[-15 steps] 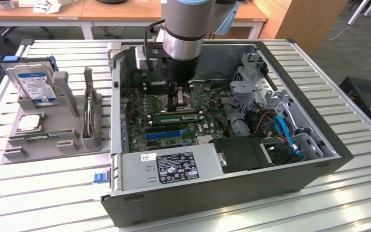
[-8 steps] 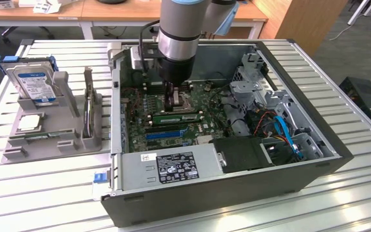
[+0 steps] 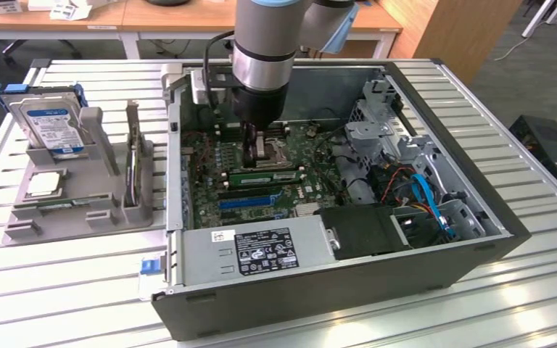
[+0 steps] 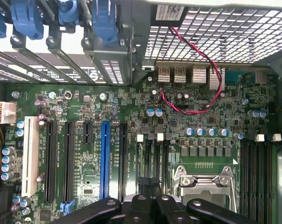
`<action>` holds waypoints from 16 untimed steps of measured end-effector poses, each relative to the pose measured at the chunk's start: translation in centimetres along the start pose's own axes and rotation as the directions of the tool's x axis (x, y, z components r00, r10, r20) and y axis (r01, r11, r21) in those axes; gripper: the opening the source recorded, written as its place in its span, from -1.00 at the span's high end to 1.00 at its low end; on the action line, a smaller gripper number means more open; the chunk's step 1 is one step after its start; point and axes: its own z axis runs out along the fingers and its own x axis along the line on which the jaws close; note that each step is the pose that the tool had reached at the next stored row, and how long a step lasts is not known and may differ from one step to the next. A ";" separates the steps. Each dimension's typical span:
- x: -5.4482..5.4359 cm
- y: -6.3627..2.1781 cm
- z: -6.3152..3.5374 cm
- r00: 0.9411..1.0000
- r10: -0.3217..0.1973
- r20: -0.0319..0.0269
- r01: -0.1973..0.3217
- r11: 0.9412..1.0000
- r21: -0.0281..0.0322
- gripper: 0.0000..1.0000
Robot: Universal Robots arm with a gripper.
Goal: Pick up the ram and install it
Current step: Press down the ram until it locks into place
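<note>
With its jaws together and holding nothing, the gripper (image 3: 256, 154) hangs low over the motherboard (image 4: 131, 140), risking a scrape.

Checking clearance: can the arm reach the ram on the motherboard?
Probably yes: the case is open on top, nothing covers the ram, and the shut pincer hangs just beside it.

Closed tool (image 4: 150, 207) above green motherboard (image 4: 187, 135) with blue slot (image 4: 104, 158), white slot (image 4: 30, 156), red-black wire (image 4: 210, 70).
</note>
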 end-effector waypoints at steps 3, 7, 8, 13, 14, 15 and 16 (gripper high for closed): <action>0.0 0.01 0.00 1.000 0.000 0.000 0.000 1.000 0.000 0.79; 0.3 0.01 -0.01 1.000 0.000 0.000 0.000 1.000 0.000 0.79; 0.3 0.01 -0.01 1.000 0.000 0.000 0.000 1.000 0.000 0.79; 0.4 0.01 -0.02 1.000 0.000 0.000 0.000 1.000 0.000 0.79; 0.4 0.01 -0.02 1.000 0.000 0.000 0.000 1.000 0.000 0.79; 0.4 0.01 0.01 1.000 0.000 0.000 0.000 1.000 0.000 0.79; 0.4 0.00 0.07 1.000 0.000 0.000 0.000 1.000 0.000 0.79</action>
